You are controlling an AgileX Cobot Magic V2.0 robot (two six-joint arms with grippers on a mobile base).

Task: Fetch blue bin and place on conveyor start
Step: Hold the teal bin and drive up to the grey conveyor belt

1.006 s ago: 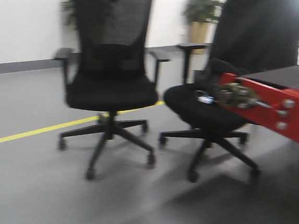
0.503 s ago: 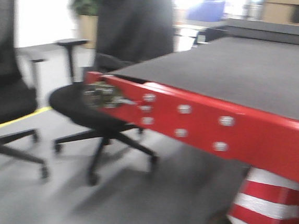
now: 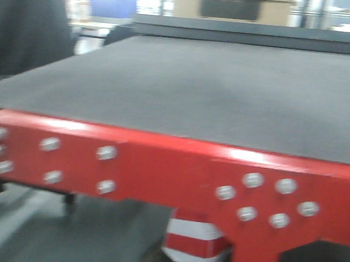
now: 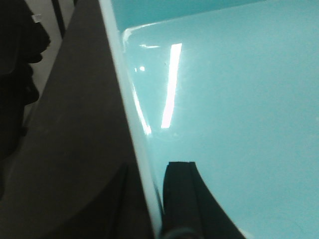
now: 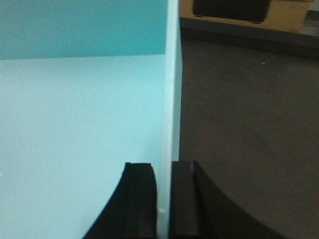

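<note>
The blue bin is a pale aqua tub that fills both wrist views. My left gripper is shut on its left wall, one black finger inside and one outside. My right gripper is shut on its right wall in the same way. The conveyor start shows in the front view as a wide dark textured belt with a red end frame bearing silver bolts, close in front. Dark belt lies under the bin's right side and also under its left side. The bin is out of the front view.
A red-and-white striped cone stands under the frame. A dark chair back is at the far left. A dark blue crate and a cardboard box sit beyond the belt's far end.
The front view has swung right: the two office chairs have slid out to the left and the red conveyor end now fills the frame, much closer.
</note>
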